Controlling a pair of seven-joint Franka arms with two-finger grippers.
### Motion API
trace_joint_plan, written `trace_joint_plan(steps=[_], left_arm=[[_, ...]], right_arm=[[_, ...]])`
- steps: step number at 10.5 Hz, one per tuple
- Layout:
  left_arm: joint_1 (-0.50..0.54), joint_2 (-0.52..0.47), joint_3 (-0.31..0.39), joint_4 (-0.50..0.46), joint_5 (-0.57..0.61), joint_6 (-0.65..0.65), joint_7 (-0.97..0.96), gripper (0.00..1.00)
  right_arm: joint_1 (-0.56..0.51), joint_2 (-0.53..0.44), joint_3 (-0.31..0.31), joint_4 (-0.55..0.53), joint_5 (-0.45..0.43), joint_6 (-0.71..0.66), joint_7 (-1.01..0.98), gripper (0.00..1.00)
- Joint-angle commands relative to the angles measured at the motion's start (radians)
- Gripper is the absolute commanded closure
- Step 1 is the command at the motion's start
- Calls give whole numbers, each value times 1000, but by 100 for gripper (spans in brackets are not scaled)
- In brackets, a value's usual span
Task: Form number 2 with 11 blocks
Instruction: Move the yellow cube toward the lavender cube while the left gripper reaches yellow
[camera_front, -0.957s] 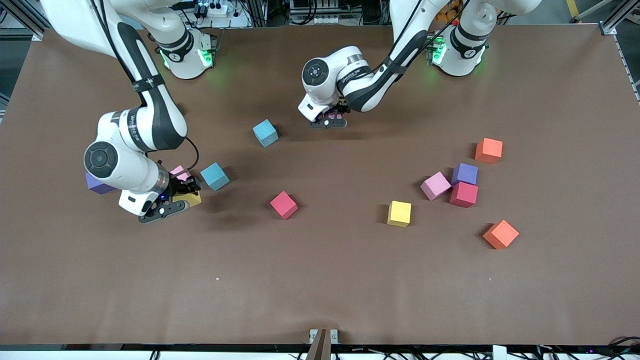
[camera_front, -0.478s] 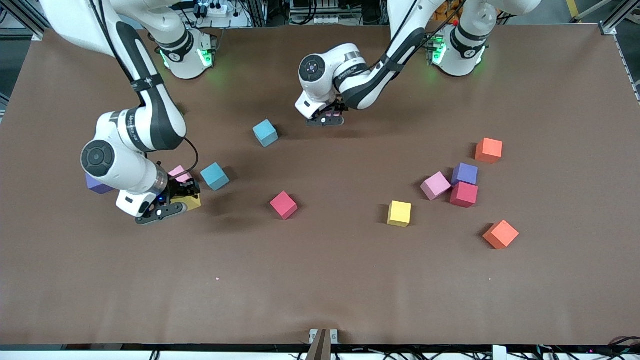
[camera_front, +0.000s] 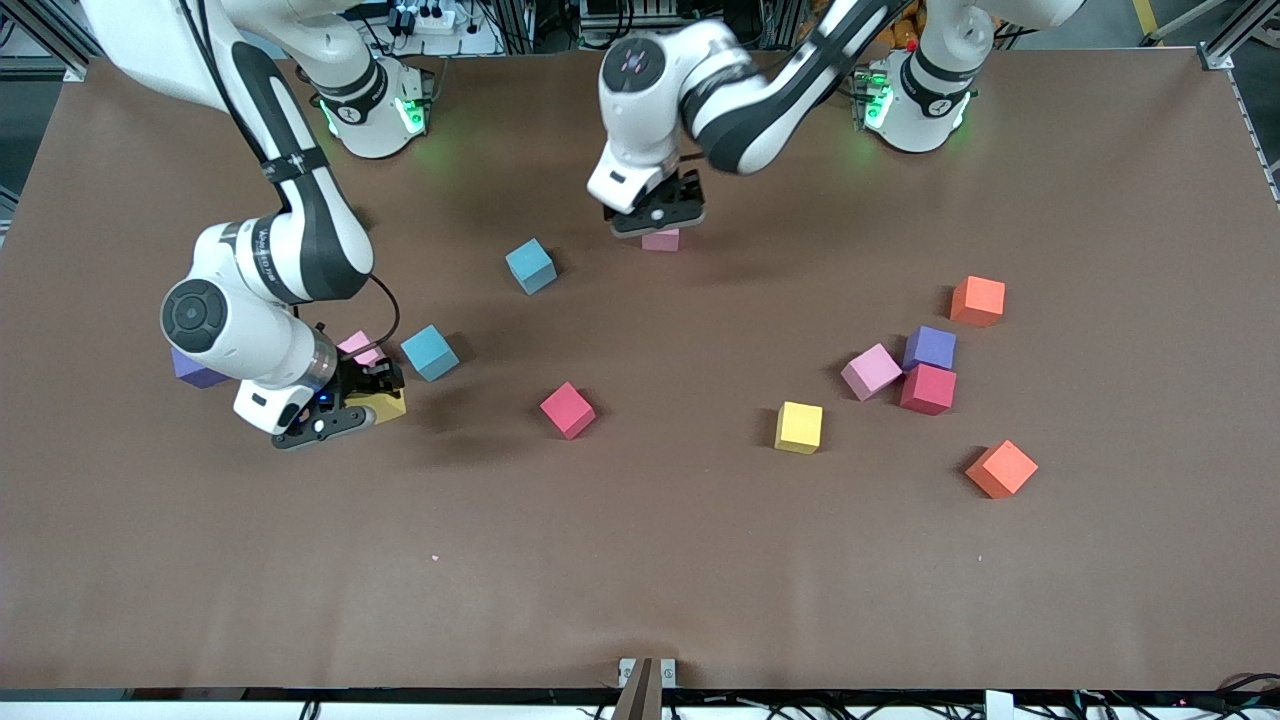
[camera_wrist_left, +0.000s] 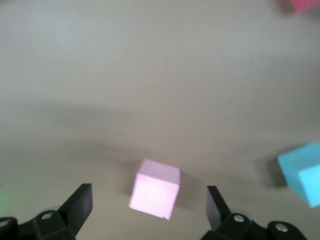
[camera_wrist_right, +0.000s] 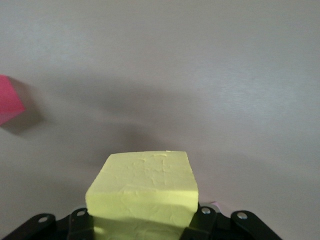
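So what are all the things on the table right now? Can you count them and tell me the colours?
Pink foam cubes: 3; one under the left gripper, one beside the right gripper, one touching the purple cube at the left arm's end.
Light blue foam cubes: 2; one near the middle, one nearer the camera than it.
Yellow foam cubes: 2; one loose, one in the right gripper.
Red foam cubes: 2; one mid-table, one against the purple cube.
Purple foam cubes: 2; one, one half hidden by the right arm.
Orange foam cubes: 2; and, left arm's end.
Brown table: 1.
Left gripper: open, above the pink cube.
Right gripper: shut on the yellow cube.
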Motion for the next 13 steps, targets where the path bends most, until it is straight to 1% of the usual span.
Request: trace_joint_plan(steps=[1,2,3,4,5,6,7,8,9,10,11,12,13], left_arm=[[153,-26,-12,-11,33,4,114,0],[212,-18,-12,19,25,4,273,0],[247,-6,-2,49,18,4,426,0],[295,19,9,85,18,4,549,0],[310,37,41,116,22,4,664,0],[312,55,91,145,19,7,775,0],[312,77,131,168,16,12,844,0],[311,112,153,199,15,22,868,0],[311,150,158,230,18,32,876,0],[311,184,164,239,16,50,897,0],[317,204,165,238,7,134,899,0],[326,226,166,233,-10,177,903,0],[326,250,166,238,-15,190,903,0]], right_arm=[[77,-7,4,28,16,-19,61,100],[123,-3,4,40,16,-19,107,100],[166,2,4,40,14,-16,151,100],[202,2,4,37,16,-19,175,100],[237,-4,4,31,16,-33,214,100],[283,-6,4,34,14,-60,262,100],[323,-6,4,31,14,-63,274,100],[360,-12,4,19,14,-65,265,100],[398,-20,4,0,10,-71,261,100],[445,-32,2,-26,2,-73,259,100],[487,-43,2,-47,-3,-73,258,100],[542,-46,2,-52,-9,-73,250,100],[585,-46,2,-61,-9,-71,209,100]])
